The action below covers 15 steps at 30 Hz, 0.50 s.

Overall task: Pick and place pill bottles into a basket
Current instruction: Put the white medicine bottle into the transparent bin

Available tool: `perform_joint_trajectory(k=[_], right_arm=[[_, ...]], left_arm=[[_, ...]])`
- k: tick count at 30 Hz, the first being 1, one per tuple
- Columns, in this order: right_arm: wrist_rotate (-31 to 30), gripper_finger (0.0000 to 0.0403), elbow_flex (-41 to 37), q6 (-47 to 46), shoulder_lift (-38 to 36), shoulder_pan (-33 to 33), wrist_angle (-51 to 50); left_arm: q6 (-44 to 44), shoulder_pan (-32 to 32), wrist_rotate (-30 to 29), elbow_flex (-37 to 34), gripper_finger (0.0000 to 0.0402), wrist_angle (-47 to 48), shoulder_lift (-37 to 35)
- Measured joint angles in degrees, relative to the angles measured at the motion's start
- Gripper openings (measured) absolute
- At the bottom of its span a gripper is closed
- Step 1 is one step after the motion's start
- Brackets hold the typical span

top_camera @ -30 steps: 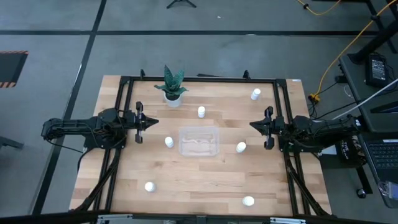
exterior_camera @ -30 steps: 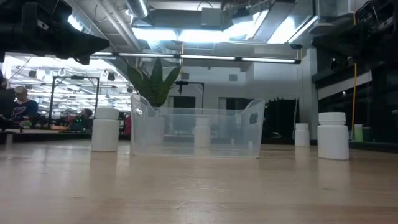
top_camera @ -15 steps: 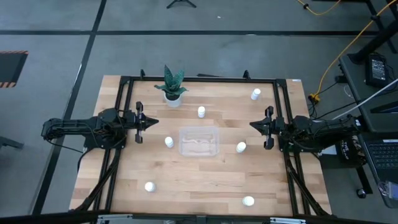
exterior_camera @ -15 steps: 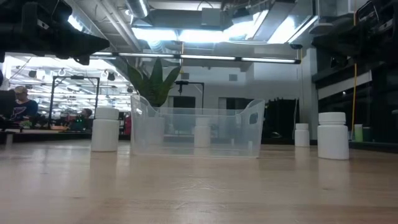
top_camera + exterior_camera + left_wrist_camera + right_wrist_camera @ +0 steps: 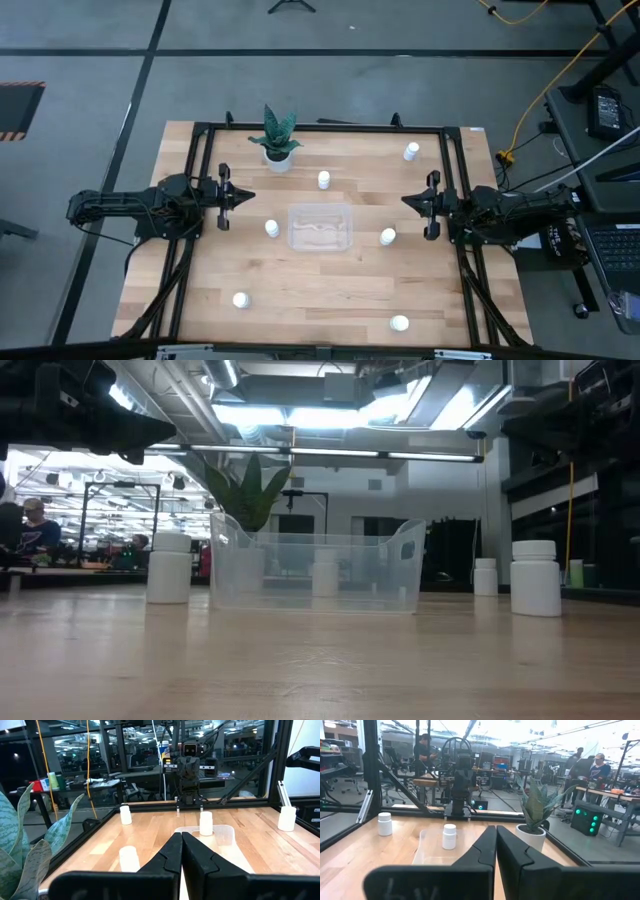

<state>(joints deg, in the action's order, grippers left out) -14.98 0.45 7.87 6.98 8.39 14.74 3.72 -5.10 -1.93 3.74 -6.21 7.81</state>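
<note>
Clear plastic, the basket (image 5: 320, 227) sits midway between our two claws and looks empty, so we judge the task not yet begun. All six pill bottles (image 5: 271, 228) stand on the wooden table (image 5: 330, 290) outside it. Our left gripper (image 5: 243, 196) hovers with its fingers pinched together, holding nothing; the nearest bottle stands just ahead of it and a little to one side, close beside the basket's wall. Our right gripper (image 5: 407, 201) is likewise pressed closed and empty, with a bottle (image 5: 387, 237) near its tip, also beside the basket. Four others lie farther out: one (image 5: 324, 180) beyond the basket by the plant pot (image 5: 277, 158), one (image 5: 411, 151) at a far corner, two (image 5: 240, 299) toward the near edge. Everything remains to be done.
</note>
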Motion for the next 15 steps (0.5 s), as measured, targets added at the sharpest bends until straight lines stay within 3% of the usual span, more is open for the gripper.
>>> perform_joint_trajectory(k=[8, 10, 15], right_arm=[[-8.8, 0.0016, 0.0, -1.2, 0.0, 0.0, 1.0], [-11.6, 0.0016, 0.0, -1.4, 0.0, 0.0, 0.6], [-12.1, 0.0025, 0.0, -1.4, 0.0, 0.0, -1.4]], left_arm=[[0.0, 0.0, 0.0, 0.0, 0.0018, 0.0, 0.0], [0.0, 0.0, -0.1, 0.0, 0.0033, 0.0, 0.0], [0.0, 0.0, -0.1, 0.0, 0.0086, 0.0, 0.0]])
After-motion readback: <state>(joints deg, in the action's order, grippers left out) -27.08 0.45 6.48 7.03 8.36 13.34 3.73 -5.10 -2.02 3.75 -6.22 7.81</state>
